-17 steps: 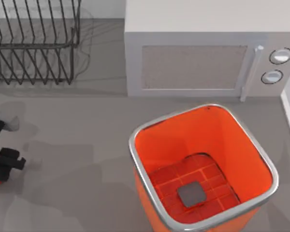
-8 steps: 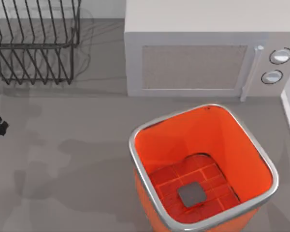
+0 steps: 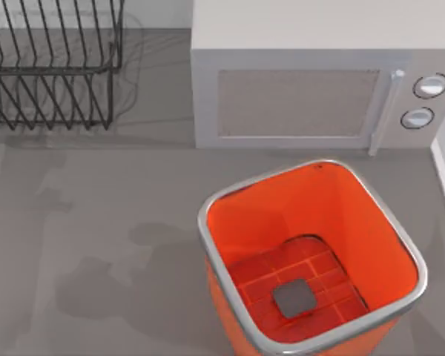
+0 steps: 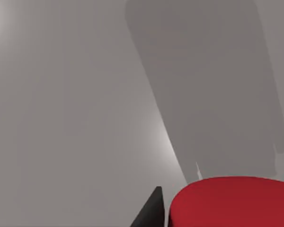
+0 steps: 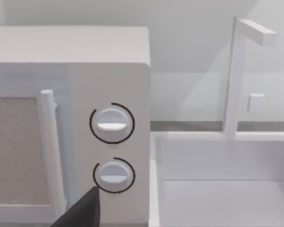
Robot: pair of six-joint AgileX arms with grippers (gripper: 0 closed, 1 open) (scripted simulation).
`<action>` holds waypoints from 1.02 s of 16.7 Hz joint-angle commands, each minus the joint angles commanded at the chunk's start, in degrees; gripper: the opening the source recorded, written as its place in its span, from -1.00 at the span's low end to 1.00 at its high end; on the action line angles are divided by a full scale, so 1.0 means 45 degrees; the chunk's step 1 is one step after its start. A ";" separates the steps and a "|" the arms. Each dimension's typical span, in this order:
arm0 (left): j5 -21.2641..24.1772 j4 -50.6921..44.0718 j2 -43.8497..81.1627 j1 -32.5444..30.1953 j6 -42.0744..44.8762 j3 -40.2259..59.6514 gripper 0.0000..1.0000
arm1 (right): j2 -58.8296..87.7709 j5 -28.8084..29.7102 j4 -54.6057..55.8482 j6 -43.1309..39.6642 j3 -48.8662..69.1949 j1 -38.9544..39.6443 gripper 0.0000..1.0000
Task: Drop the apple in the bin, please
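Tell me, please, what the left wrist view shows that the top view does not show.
The left wrist view has the red apple beside a dark fingertip of the left gripper. The top view has the orange bin with nothing inside, the microwave and the wire rack. Both include the grey table.

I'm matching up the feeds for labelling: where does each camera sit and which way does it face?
Top view: overhead, looking down on the bin, microwave and dish rack.
Left wrist: on the left arm, facing the table; left gripper holds the apple.
Right wrist: facing the microwave's dials; right gripper's edge shows.
Shared: top and right wrist both see the microwave.
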 joint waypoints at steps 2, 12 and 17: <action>-0.0007 0.0021 0.0065 0.0013 0.0031 -0.0007 -1.00 | 0.0000 0.0000 0.0000 0.0000 0.0000 0.0000 1.00; 0.0058 -0.1729 0.4143 -0.6986 0.1385 0.5330 -1.00 | 0.0000 0.0000 0.0000 0.0000 0.0000 0.0000 1.00; 0.0110 -0.2582 0.6520 -1.2006 0.2159 0.8673 -1.00 | 0.0000 0.0000 0.0000 0.0000 0.0000 0.0000 1.00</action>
